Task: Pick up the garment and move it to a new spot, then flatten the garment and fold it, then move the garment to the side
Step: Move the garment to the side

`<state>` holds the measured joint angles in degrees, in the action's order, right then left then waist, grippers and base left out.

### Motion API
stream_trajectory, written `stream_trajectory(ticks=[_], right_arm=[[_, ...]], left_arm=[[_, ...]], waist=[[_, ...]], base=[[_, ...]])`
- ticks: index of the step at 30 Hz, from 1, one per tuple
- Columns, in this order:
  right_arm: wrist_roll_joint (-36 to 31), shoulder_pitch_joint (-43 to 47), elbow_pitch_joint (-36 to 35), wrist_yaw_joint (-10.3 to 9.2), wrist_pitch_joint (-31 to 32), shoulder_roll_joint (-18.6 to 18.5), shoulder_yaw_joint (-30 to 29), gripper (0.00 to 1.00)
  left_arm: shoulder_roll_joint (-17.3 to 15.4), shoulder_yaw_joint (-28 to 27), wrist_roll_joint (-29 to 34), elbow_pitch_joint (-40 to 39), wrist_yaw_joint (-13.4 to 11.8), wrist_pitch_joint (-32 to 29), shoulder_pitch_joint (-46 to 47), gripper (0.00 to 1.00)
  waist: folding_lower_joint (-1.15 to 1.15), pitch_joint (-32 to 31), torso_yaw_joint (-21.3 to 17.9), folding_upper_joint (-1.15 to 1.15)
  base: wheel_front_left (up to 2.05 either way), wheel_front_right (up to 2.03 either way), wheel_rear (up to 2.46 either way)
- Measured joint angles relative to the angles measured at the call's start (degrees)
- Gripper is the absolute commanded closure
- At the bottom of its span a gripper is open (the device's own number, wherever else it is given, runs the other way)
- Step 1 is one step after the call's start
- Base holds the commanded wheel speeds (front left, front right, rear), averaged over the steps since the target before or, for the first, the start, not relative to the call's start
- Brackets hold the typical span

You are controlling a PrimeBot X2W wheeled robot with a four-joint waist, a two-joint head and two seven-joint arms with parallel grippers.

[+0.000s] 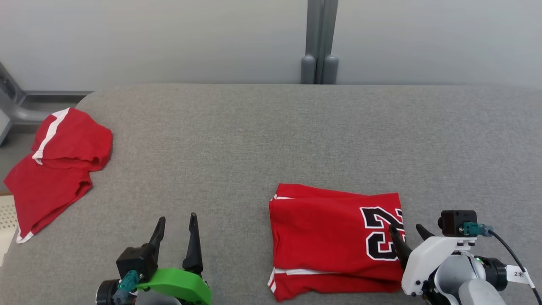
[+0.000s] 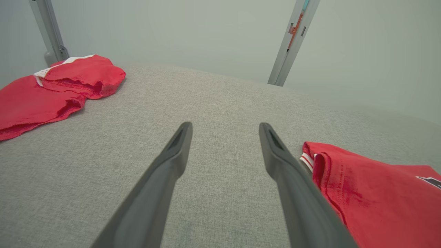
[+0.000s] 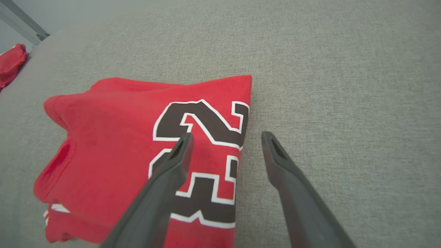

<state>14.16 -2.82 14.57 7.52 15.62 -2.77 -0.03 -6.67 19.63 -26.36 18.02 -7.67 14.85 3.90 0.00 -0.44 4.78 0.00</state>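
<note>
Right hand (image 1: 405, 228), open, is hovering astride the jersey's (image 1: 326, 237) right edge at the desk's (image 1: 254, 140) front, nearer than the open left hand (image 1: 178, 218).

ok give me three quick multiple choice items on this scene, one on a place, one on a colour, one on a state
1. Where does the folded jersey lie? A) beside the right gripper B) at the far left edge C) on the floor
2. The jersey's number is: A) yellow B) dark with a white outline C) blue
3. The left gripper is: A) shut on cloth B) shut and empty C) open and empty
Answers: 1 A, that gripper sits at its numbered edge; 2 B, dark digits edged white; 3 C, its jaws stand apart over bare table.
</note>
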Motion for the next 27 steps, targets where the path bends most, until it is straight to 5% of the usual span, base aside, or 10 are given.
stream_trajectory(ticks=[10,11,12,14,15,27], right_arm=[[-0.15,-5.11,8.66,-0.01,2.46,-0.04,-1.10,0.00],[-0.27,-5.65,9.42,-0.01,2.55,-0.04,-0.91,0.20],[-0.34,-6.11,9.89,-0.01,2.53,-0.14,-0.78,0.55],[-0.41,-7.01,10.33,-0.01,1.99,-0.26,-0.47,0.91],[-0.41,-7.50,10.28,-0.01,0.78,-0.32,-0.53,1.00],[-2.02,-13.67,9.34,0.02,-5.78,-5.49,-2.49,1.00]], left_arm=[[-0.63,-0.43,0.21,-1.71,-0.91,-0.07,0.60,0.00],[-0.64,-0.45,0.21,-1.87,-0.92,-0.07,0.64,0.00],[-0.66,-0.49,0.21,-1.98,-0.98,-0.07,0.73,0.00],[-0.80,-0.53,0.29,-2.30,-1.01,-0.07,0.92,0.00],[-0.86,-0.48,0.31,-2.48,-1.13,-0.07,0.97,0.00],[-0.36,0.98,0.89,-4.70,-0.76,-0.16,4.32,0.00]], waist=[[0.00,3.86,3.79,0.00],[0.00,4.30,4.02,0.00],[0.00,4.75,4.20,0.00],[0.00,5.46,4.35,0.00],[0.00,5.81,4.30,0.00],[0.00,7.97,-3.48,0.00]], base=[[0.00,0.00,0.00],[0.00,0.00,0.00],[0.00,0.00,0.00],[0.00,0.00,0.00],[0.00,0.00,0.00],[0.00,0.00,0.00]])
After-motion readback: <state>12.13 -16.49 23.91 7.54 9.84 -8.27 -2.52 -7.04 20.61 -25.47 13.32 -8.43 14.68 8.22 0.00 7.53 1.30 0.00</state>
